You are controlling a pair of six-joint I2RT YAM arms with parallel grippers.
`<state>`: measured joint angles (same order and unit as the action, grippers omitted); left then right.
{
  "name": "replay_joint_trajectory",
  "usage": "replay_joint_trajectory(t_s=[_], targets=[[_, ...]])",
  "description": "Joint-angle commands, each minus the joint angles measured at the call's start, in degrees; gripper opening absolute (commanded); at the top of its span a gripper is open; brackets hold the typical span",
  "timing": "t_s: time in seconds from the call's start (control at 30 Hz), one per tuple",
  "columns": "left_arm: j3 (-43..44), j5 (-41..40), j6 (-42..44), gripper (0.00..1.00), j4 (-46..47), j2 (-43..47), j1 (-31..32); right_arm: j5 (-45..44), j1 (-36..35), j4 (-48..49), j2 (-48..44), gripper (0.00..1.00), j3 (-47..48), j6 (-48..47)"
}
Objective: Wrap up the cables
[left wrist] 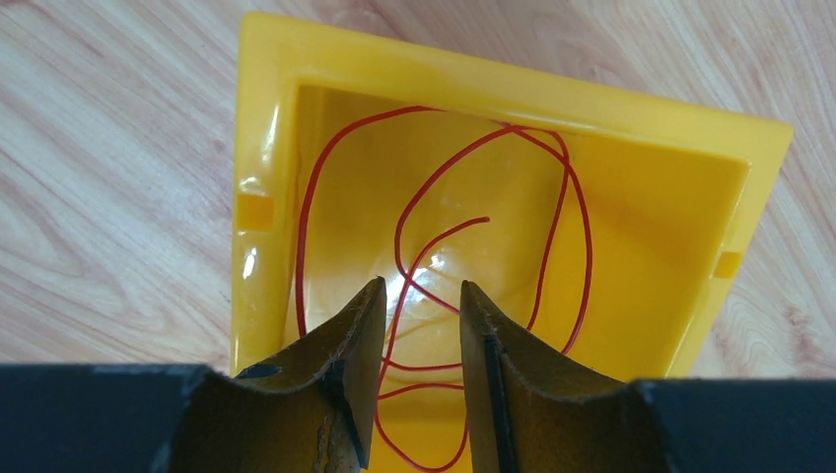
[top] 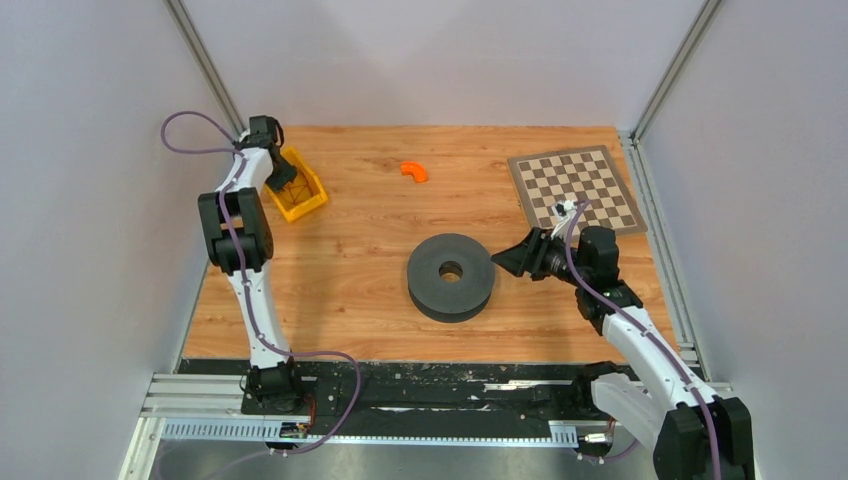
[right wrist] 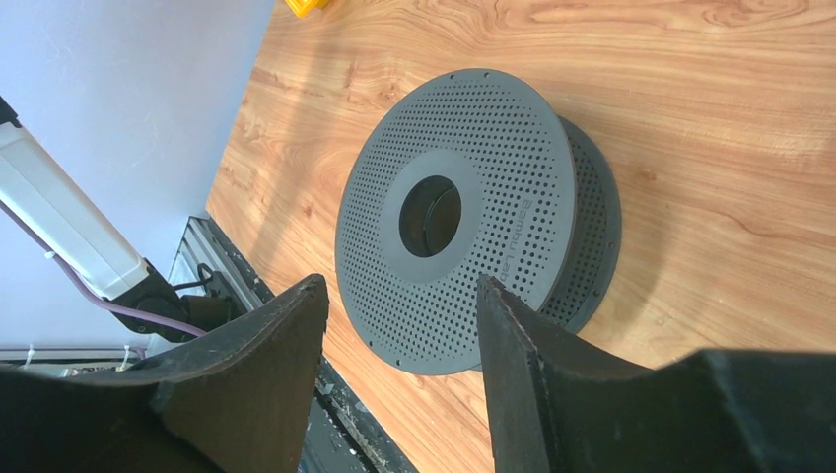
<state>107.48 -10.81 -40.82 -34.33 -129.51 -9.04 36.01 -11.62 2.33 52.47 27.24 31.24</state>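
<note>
The cables are one thin red wire [left wrist: 300, 286] lying in loose loops on the floor of a yellow bin [left wrist: 493, 94]. My left gripper [left wrist: 421, 296] hangs open just above the loops, and a strand runs across the gap between its fingers without being pinched. In the top view the left gripper [top: 282, 180] reaches down into the yellow bin [top: 310, 195] at the back left. My right gripper [right wrist: 399, 296] is open and empty, facing the perforated grey spool [right wrist: 513, 148]. The top view shows the right gripper [top: 505, 258] just right of the spool [top: 430, 265], apart from it.
An orange curved piece [top: 414, 171] lies on the wooden table behind the spool. A checkerboard [top: 575, 188] sits at the back right, beside the right arm. Grey walls close in both sides, and a metal rail [top: 400, 405] runs along the near edge.
</note>
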Motion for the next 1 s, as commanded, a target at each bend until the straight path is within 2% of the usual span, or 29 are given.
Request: replay_joint_trajectory(t_s=[0.0, 0.33, 0.53, 0.67, 0.97], targets=[[4.5, 0.1, -2.4, 0.41, -1.7, -2.2, -0.7, 0.0, -0.2, 0.5, 0.7, 0.56, 3.1, -1.6], [7.0, 3.2, -4.9, 0.39, -1.8, -5.2, -1.1, 0.4, -0.2, 0.4, 1.5, 0.57, 4.4, -2.5], [5.5, 5.5, -4.7, 0.16, -0.4, -4.6, -1.1, 0.4, -0.2, 0.1, 1.3, 0.57, 4.4, -2.5], [2.0, 6.1, -2.7, 0.01, 2.4, 0.9, -1.1, 0.8, -0.2, -0.1, 0.5, 0.56, 4.4, -1.7], [0.5, 13.0, 0.9, 0.00, 6.6, 16.7, -1.1, -3.2, -0.2, -3.5, -0.7, 0.56, 7.6, -5.4]])
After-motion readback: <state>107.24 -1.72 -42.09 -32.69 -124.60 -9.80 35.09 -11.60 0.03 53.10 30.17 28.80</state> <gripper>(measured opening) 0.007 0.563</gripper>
